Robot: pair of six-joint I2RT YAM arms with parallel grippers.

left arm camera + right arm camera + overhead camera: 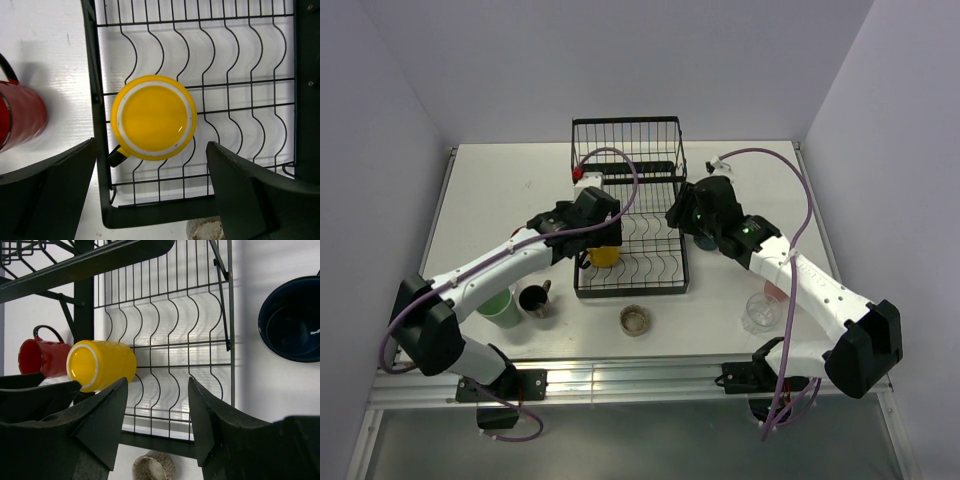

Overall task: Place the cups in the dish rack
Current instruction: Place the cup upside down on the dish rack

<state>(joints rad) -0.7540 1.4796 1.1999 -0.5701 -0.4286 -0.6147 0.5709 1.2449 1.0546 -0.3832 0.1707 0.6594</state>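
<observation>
So the yellow cup [152,115] is sitting in the dish rack [640,292], tucked into its near left corner. It looks bottom-up to me, with the handle poking toward the rack's rim. It's the only cup I can see in the flat wire section. The left end effector [151,147] hangs right above it, spread wide, one finger on either side and neither touching the cup.

A red mug [20,117] is on the table [490,200] just outside the rack, out past the left finger. The right end effector [156,390] is over the rack too, jaws apart and gripping nothing. A navy cup [292,322] stands mouth-up and empty on the table off to its right, outside the rack. A low speckled cup [154,467] sits on the table just past the rack's near edge.
</observation>
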